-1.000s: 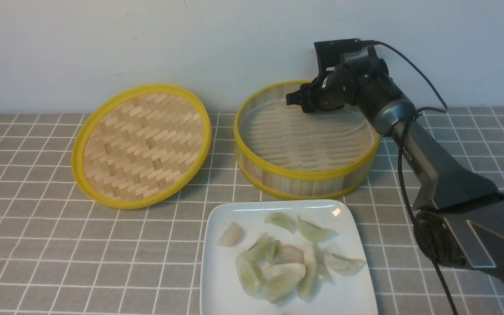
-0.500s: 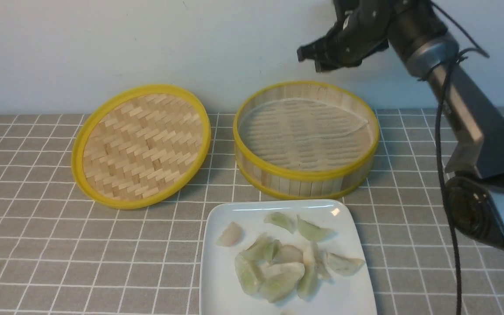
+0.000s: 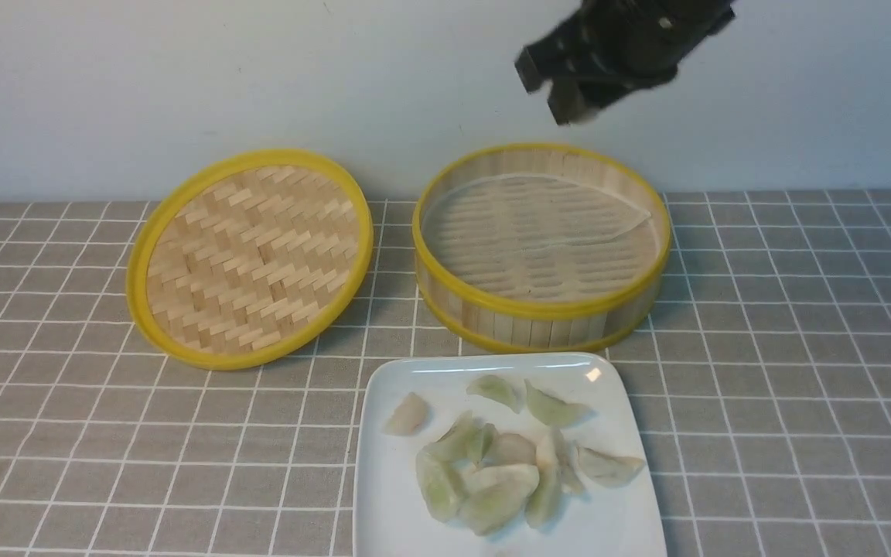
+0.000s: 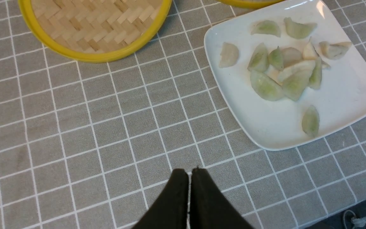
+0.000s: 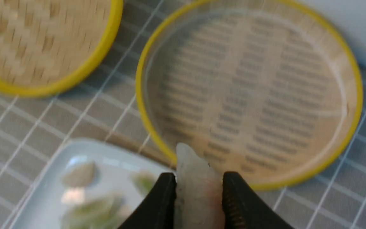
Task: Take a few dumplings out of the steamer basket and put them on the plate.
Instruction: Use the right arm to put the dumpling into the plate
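Checked cloth [image 3: 66, 433] bore an empty basket [image 3: 542, 309] and heaped plate [image 3: 384, 503]; right gripper [image 5: 199, 178] pinched a dumpling [image 5: 191, 159] aloft, likely plate-bound; left gripper [image 4: 189, 173] sat closed.

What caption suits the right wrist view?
Right gripper holds a pale dumpling over the empty steamer basket, plate alongside.

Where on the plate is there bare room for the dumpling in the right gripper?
On the plate: bare along the left edge, nearer than the lone pale dumpling, and at the near right corner. Crowded: the pile in the middle.
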